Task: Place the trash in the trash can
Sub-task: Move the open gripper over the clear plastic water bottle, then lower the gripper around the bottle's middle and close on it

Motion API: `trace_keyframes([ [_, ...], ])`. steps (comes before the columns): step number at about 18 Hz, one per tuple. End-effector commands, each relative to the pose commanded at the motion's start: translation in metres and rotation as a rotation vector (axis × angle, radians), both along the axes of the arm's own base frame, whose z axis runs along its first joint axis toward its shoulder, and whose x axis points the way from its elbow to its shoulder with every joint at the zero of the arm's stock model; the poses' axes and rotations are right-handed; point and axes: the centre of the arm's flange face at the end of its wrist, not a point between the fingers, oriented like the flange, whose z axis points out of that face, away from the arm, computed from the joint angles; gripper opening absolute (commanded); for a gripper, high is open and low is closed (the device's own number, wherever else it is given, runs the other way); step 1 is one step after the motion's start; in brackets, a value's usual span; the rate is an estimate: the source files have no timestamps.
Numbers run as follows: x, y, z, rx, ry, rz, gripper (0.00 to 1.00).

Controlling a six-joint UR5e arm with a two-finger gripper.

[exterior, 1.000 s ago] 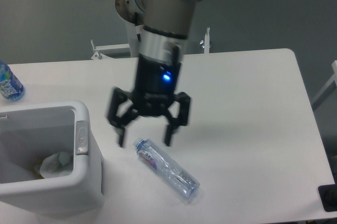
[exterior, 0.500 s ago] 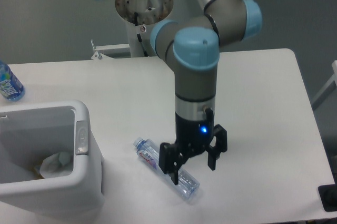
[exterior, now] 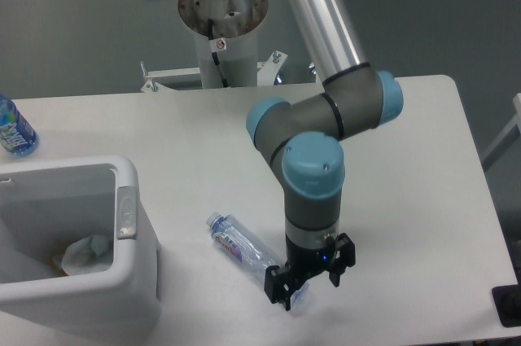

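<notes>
On the white table (exterior: 391, 159), near its front edge:

Claw: the gripper (exterior: 309, 277) points down, a little tilted, at the end of the arm (exterior: 313, 199), low over the tabletop, with a small blue light showing on its body. Its two dark fingers (exterior: 278, 287) stand apart, both still above the bottle's lower end.

Bottle: the clear bottle (exterior: 244, 247) with the red-and-blue label lies flat on its side on the table, slanting from its cap at upper left down to its base at lower right. The base end lies below the spread fingers, partly hidden under the claw. Whether the fingers touch the plastic cannot be told.

Bottle and claw: the cap end and the labelled part reach out to the left of the claw, toward the bin; only the base end is under it.

Bin: the white bin (exterior: 138, 281) stands at the front left of the table, its grey oval tab (exterior: 125, 212) on the rim that faces the bottle. The bottle's cap lies near that wall, apart from it.

Wrapper: the crumpled whitish wrapper (exterior: 85, 252) lies inside the bin, at the bottom.

Other bottle: a blue-tinted bottle (exterior: 12, 130) shows at the far left edge of the table, well apart from the claw.
</notes>
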Motion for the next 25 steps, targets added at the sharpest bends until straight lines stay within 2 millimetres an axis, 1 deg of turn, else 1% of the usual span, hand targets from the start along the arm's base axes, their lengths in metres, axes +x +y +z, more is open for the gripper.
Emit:
trace_keyframes([
  [1,-0.001,-0.001,-0.003,-0.012,0.005,0.003,1.00],
  [4,0.003,0.006,-0.026,-0.038,-0.011,-0.004,1.00],
  [6,0.009,0.011,-0.027,-0.045,-0.005,-0.012,1.00],
  [10,0.011,0.012,-0.030,-0.049,-0.008,-0.017,1.00],
  [15,0.016,0.013,-0.044,-0.071,-0.025,-0.022,1.00],
  [17,0.021,0.013,-0.053,-0.088,-0.030,-0.027,1.00],
  [19,0.022,0.013,-0.055,-0.093,-0.027,-0.024,1.00],
  [22,0.029,0.017,-0.065,-0.110,-0.029,-0.032,1.00],
  [25,0.028,0.016,-0.067,-0.118,-0.026,-0.027,1.00],
])
